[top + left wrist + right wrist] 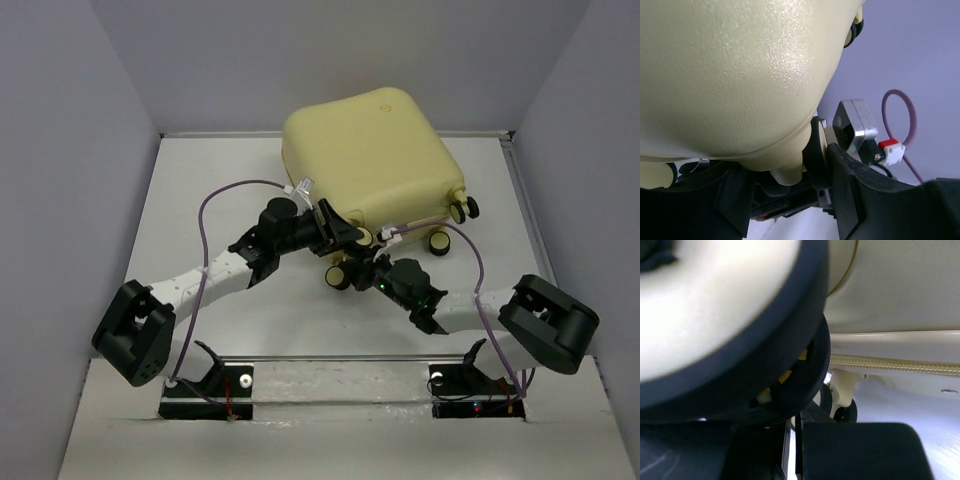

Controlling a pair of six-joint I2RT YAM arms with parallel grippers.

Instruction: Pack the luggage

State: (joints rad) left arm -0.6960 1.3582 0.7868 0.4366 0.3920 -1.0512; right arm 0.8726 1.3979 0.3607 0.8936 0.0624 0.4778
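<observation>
We note the luggage (370, 150) lying closed far back on the table (200, 200), left gripper (350, 234) straddling its near wheeled edge, jaws apart, clamp uncertain, likely steadying it while the right gripper (372, 268) sits pinched shut beside a caster (338, 277).

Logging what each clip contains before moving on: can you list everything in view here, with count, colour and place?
pale-yellow hard-shell suitcase: one, pale yellow, closed, lying flat at the table's far middle.
small caster wheels: at least three visible, black and cream, along the suitcase's near edge.
white table: one, white, under everything.
purple cables: two, purple, one looped along each arm.
left gripper: one, black, fingers apart at the suitcase's near edge.
right gripper: one, black, fingers shut, beside a near caster.
</observation>
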